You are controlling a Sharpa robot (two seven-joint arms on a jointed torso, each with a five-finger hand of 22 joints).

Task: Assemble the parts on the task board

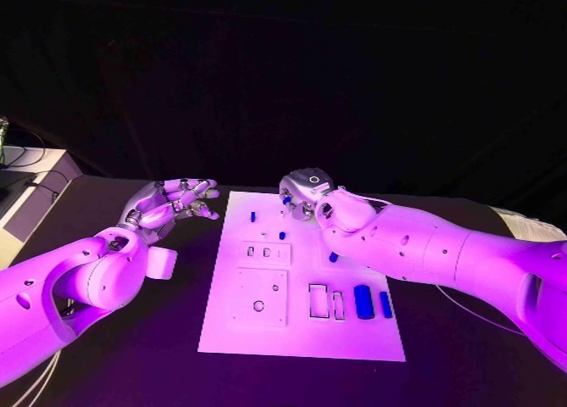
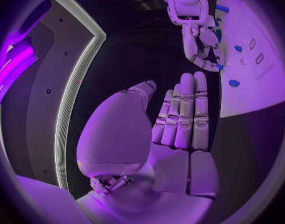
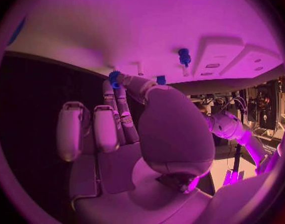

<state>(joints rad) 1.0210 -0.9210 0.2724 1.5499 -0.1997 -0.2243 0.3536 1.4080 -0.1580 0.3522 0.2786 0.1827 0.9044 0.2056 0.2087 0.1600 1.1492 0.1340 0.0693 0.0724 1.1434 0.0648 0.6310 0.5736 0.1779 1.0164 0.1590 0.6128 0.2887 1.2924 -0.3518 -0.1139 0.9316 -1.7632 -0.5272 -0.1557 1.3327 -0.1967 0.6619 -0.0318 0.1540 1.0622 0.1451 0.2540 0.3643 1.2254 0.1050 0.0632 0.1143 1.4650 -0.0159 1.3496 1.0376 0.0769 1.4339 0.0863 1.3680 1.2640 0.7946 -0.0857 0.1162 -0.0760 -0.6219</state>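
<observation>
Pinching a small blue part (image 3: 114,78) between thumb and fingertips, the right hand (image 1: 310,195) is seen over the far edge of the task board (image 1: 302,335), its arm reaching in across the board's right side. In the right wrist view the part is held at the fingertips (image 3: 117,92) just beside the board's far edge, while the hand's other fingers are curled in and apart from the pinch. Near that hand, on the board, a blue peg (image 3: 184,57) is seen standing upright, and a second small blue piece (image 3: 160,79) is seen just beyond the thumb at the board's edge.

The left hand (image 1: 171,203) is held open above the black table (image 1: 136,339), just beside the board's left edge, palm turned toward the right hand; nothing is held in it. In the left wrist view its fingers (image 2: 183,109) are seen straight and side by side, with the thumb set apart, and the right hand is seen beyond them over the board.

Well behind the right hand, toward the robot, two blue bars (image 1: 364,302) are laid side by side on the board, next to two narrow white slots (image 1: 319,301). A square recessed plate (image 1: 260,297) is seen nearer the left hand's side.
</observation>
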